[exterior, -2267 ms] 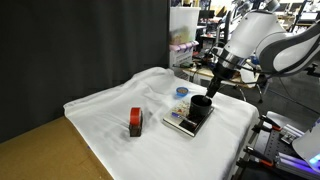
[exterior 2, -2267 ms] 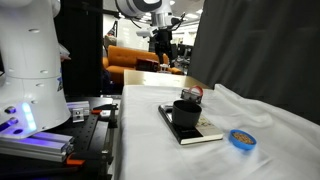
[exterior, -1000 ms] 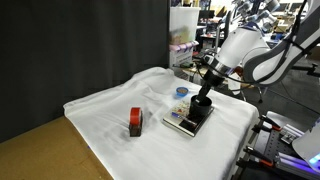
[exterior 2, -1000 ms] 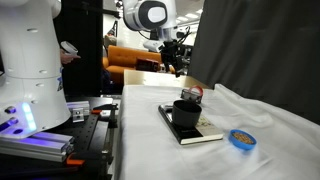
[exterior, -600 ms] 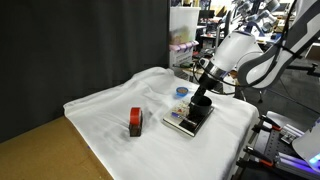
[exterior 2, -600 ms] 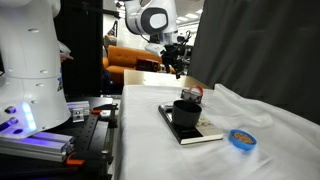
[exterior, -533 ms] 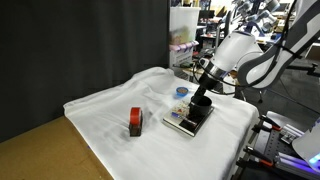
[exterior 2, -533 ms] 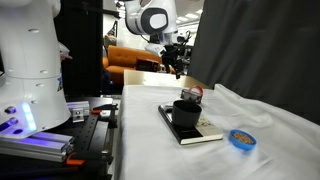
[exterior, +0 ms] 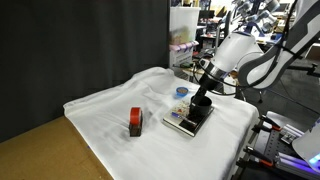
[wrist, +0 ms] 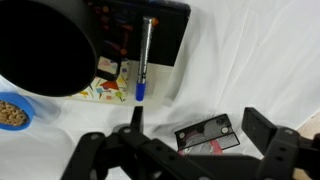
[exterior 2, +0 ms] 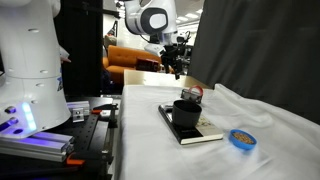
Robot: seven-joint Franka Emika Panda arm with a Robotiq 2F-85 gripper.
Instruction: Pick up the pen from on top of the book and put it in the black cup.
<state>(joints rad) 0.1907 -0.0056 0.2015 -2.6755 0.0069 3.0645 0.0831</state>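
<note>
Two fingers (wrist: 262,128) of the tool (wrist: 198,128) stood spread off to the side of the slim blue pen (wrist: 145,60) lying on the dark rectangular book (wrist: 168,25) beside the black cylindrical cup (wrist: 40,50), not yet straddling it.

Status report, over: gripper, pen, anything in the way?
Gripper open, empty, hovering. Pen lying on the book, untouched. Black cup stands close beside the pen, crowding that side.

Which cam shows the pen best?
Wrist view: the pen lies in full length on the book, beside the black cup, with its blue end clear. In both exterior views the book and cup show, but the pen is harder to make out.
</note>
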